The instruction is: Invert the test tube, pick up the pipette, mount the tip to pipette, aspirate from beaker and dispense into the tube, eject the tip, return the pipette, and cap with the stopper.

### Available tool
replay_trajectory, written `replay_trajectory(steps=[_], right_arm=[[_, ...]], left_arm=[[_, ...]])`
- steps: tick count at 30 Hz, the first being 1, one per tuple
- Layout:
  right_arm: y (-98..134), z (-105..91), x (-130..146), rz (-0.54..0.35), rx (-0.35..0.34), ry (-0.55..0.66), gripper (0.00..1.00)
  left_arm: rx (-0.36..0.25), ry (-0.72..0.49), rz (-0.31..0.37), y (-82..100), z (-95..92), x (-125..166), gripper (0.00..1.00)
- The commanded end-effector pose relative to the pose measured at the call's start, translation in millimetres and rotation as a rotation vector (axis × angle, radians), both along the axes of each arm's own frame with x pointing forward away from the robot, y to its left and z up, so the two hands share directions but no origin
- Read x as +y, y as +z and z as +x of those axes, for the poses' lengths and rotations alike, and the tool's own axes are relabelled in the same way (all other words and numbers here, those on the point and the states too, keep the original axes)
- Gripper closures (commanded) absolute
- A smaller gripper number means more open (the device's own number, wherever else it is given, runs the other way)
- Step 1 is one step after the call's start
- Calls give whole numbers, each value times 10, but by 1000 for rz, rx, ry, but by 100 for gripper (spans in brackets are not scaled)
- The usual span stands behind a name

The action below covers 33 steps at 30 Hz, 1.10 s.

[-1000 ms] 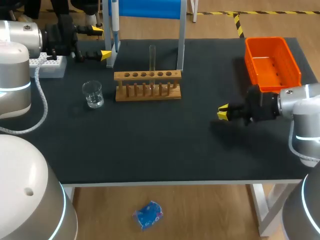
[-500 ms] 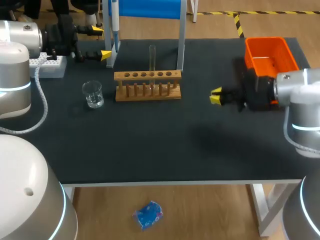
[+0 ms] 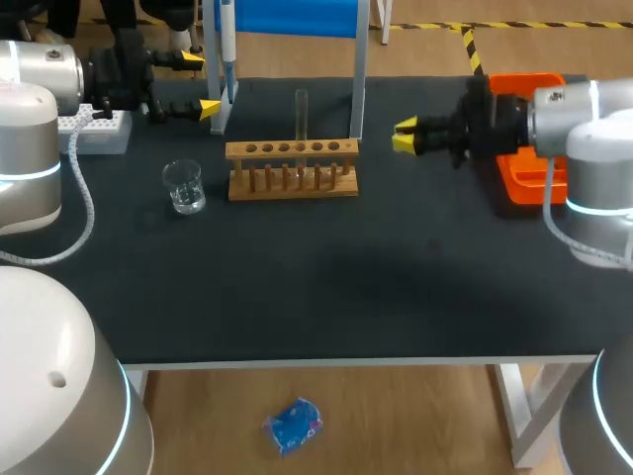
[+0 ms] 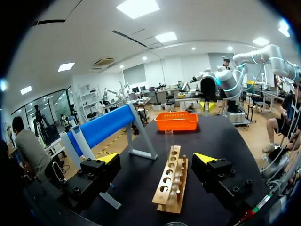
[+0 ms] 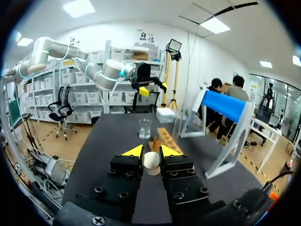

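log right fingers (image 3: 404, 137) up beside the right end of the light wooden test tube rack (image 3: 292, 168), carried there over the last second from low over the near-right of the black table (image 3: 297, 287), past the orange plastic bin (image 3: 514, 188). find them closed on a small pale rounded stopper (image 5: 151, 161), pinched from both sides between the yellow tips in the right wrist view.

see the clear glass test tube (image 3: 301, 114) upright in the rack, near its middle, mouth bare, no stopper on it yet. place the stopper to the right of the tube and apart from it. cannot tell any liquid level in the tube.

note left fingers (image 3: 201, 83) unmoved across the head views, spread wide and holding nothing, at the table's far left by the leg of the blue-barred stand (image 3: 287, 15). see the white and blue pipette (image 3: 226, 40) seemingly hanging on that stand. note the small clear glass beaker (image 3: 185, 186) unmoved, left of the rack.

read as: pipette back in place, only the capping left. judge the approach well begun, still needing the stopper brought above the mouth. risk: thin tube loose in its hole, likely to tilt under a sideways push; press straight down.
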State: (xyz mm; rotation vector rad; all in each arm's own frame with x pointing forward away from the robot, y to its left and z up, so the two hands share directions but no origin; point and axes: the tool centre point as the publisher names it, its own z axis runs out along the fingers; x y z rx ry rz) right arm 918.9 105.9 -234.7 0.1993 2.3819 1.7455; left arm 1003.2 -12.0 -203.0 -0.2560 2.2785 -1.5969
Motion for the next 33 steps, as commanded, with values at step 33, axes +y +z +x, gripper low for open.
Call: replay_trajectory(steps=[33], right_arm=[[537, 409, 634, 31, -4, 20, 100]], left_arm=[[3, -4, 1, 10, 1, 12, 0]])
